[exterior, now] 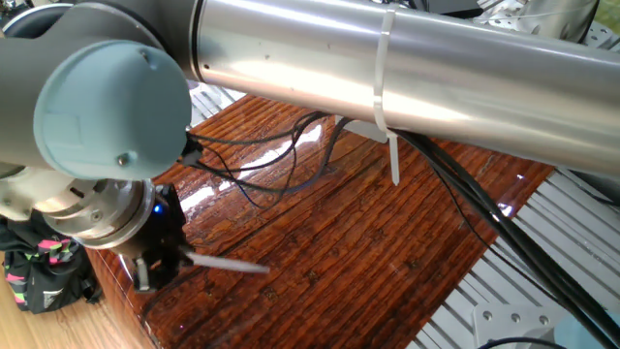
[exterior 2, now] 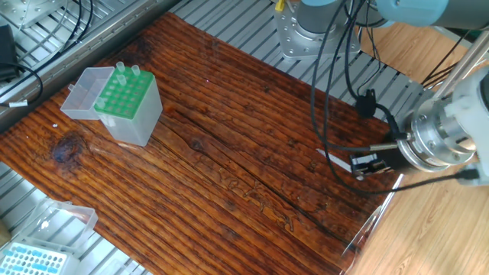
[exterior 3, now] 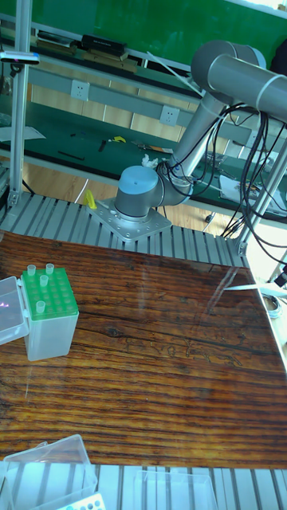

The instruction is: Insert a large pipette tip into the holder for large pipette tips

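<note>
My gripper [exterior: 167, 262] is shut on the wide end of the large pipette tip [exterior: 231, 263], which sticks out level over the wooden table. From the other side, the gripper [exterior 2: 361, 163] hangs near the table's right edge, and the pipette tip [exterior 2: 333, 158] points left towards the holder. The holder for large pipette tips [exterior 2: 131, 105], a white box with a green grid top, stands far off at the left with its lid open. A few tips stand in its back row. In the tall view the pipette tip [exterior 3: 240, 288] shows at the right edge and the holder [exterior 3: 49, 315] at the left.
The arm's base [exterior 2: 307, 30] is bolted behind the table, and black cables [exterior 2: 330, 92] hang from it down to the wrist. A clear box with a blue top [exterior 2: 30, 258] lies off the table's near-left corner. The big silver arm tube [exterior: 407, 68] crosses one fixed view.
</note>
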Robot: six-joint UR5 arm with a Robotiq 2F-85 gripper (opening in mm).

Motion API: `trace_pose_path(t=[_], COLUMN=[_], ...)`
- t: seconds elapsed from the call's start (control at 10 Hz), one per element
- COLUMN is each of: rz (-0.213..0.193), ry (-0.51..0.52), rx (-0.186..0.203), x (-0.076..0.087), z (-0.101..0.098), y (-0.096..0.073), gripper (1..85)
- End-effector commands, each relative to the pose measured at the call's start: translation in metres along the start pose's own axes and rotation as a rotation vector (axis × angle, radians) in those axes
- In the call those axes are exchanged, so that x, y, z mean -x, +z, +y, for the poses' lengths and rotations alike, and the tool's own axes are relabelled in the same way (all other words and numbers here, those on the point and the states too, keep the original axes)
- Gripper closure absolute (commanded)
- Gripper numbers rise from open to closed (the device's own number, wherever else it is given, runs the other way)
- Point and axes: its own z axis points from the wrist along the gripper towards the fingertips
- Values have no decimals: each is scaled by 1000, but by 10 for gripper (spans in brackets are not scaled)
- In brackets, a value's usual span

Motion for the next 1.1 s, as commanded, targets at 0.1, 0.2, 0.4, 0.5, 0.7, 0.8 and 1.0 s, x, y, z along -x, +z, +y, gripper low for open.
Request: trace_pose_path(t=[0.1,0.2,0.4,0.5,0.7,0.8,1.0], rz=[-82,-62,-35,-36,-29,-34,-64], ry=[199,184,174,167,149,129,112], rx=[123,95,119,133,122,124,128], x=[24,18,12,12,8,3,-8], z=[29,22,29,33,25,11,-17], y=[-4,-3,-3,-4,-5,-7,-8], gripper=[847,847,847,847,847,847,847])
